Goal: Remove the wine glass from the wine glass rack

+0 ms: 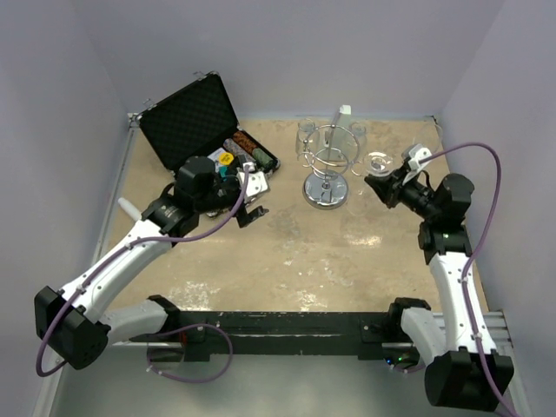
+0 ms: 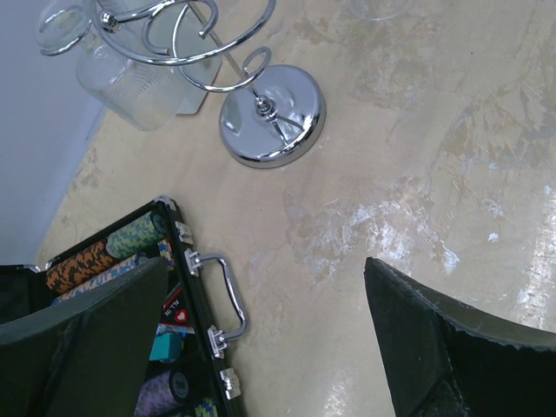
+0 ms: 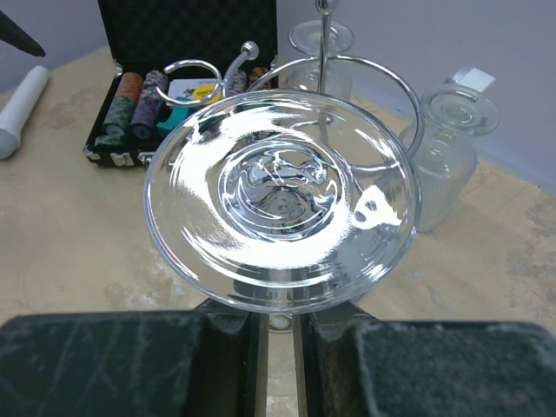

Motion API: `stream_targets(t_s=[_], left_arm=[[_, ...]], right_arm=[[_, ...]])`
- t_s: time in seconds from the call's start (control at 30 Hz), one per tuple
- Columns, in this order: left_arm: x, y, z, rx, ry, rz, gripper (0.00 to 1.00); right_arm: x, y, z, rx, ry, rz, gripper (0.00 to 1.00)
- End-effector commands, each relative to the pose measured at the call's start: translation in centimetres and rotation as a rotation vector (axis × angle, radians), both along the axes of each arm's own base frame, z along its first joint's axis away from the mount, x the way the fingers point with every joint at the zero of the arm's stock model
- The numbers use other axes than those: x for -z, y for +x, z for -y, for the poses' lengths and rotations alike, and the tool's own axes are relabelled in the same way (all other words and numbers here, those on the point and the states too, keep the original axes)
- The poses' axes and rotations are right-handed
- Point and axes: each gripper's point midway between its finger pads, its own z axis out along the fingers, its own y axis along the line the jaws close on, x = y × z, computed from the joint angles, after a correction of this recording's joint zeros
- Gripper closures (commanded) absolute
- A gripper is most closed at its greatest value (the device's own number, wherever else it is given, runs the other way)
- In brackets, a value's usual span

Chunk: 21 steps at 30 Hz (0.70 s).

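Observation:
My right gripper (image 3: pixel 278 326) is shut on the stem of a clear wine glass (image 3: pixel 280 200), whose round foot faces the wrist camera. From above, the wine glass (image 1: pixel 379 162) hangs just right of the wine glass rack (image 1: pixel 326 169), held by the right gripper (image 1: pixel 382 185). The rack is chrome wire, with a mirrored round base (image 2: pixel 272 115) and loops on top (image 3: pixel 382 78). Other ribbed glasses (image 3: pixel 447 143) hang on it. My left gripper (image 2: pixel 267 265) (image 1: pixel 252 201) is open and empty over the table beside the case, left of the rack.
An open black case of poker chips (image 1: pixel 208 130) lies at the back left; its chrome handle (image 2: pixel 228 295) sits well below the left fingers. Walls close in the table at the back and both sides. More glasses (image 1: pixel 306 139) cluster behind the rack.

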Motion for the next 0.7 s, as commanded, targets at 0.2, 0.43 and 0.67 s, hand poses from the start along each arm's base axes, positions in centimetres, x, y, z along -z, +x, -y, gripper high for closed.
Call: stream_targets(t_s=[0.2, 0.43, 0.67], left_arm=[[-4.3, 0.8, 1.2, 0.111, -0.06, 0.318, 0.0], [-8.5, 0.9, 2.6, 0.129, -0.182, 0.344, 0.0], [-10.7, 0.1, 3.8, 0.175, -0.229, 0.36, 0.0]], right_arm=[[-10.1, -1.2, -0.5, 0.016, 0.114, -0.018, 1.0], [-12.5, 0.3, -1.9, -0.069, 0.279, -0.161, 1.0], [-13.8, 0.7, -3.3, -0.18, 0.389, -0.241, 1.0]])
